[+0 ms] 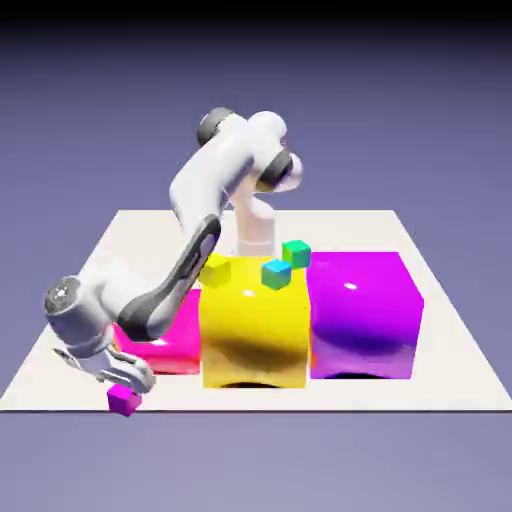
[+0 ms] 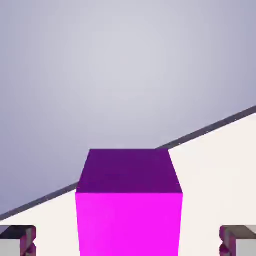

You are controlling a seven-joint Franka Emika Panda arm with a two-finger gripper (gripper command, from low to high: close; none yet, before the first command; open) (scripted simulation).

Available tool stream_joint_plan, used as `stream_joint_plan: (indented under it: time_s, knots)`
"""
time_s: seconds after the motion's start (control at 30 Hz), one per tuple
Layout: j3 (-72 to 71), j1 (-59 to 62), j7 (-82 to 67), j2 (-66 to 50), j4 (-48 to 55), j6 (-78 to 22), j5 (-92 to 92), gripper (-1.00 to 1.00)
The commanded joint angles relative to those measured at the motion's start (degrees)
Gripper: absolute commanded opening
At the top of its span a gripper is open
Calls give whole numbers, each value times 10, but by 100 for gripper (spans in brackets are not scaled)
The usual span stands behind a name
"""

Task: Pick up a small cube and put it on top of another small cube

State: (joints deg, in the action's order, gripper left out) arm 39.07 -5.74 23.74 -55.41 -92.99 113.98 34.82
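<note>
Tiny magenta cube (image 1: 124, 400) sits at the surface's (image 1: 440, 340) near edge, toward the exterior view's left, on the white top just in front of the big magenta block (image 1: 172, 335). Gripper (image 1: 128, 386) is right over it, pointing down, w/ the arm (image 1: 190, 262) bent low across the front of that block.

Hand view: cube (image 2: 129, 215) fills the bottom middle, lit face bright magenta, upper face darker purple. Fingertips (image 2: 18, 240) show grey at both bottom corners – clear gap btwn each one and the cube's sides, so the jaws straddle it but aren't touching; gripper is spread, nothing grasped. Cube looks roughly centred btwn them. Behind it the surface (image 2: 215, 175) ends in a dark slanted edge, then plain backdrop.

Three big glossy blocks stand in a row, touching or nearly so: magenta at the exterior view's left (partly hidden by the arm), yellow block (image 1: 252, 330) in the middle, purple block (image 1: 362, 315) at right.

Tiny green cube (image 1: 296, 253) is up near the top rear of the row, abt where yellow and purple meet – well apart from the magenta cube; can't tell which block it rests on. Tiny cyan cube (image 1: 276, 273) is just in front of it on the yellow block's top. Tiny yellow cube (image 1: 215, 268) is at that block's top left corner, next to the arm.
</note>
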Motion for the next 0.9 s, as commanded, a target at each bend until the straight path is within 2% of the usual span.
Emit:
stream_joint_plan:
  time_s: [0.0,0.1,0.63,0.87]
  knots:
    - [0,0,0,0,0,0,0,-100]
    - [25,-7,19,47,27,-66,-37,-100]
    - [-210,-13,97,374,-162,-52,-264,-100]
    - [-305,-25,120,519,-262,-91,-304,-100]
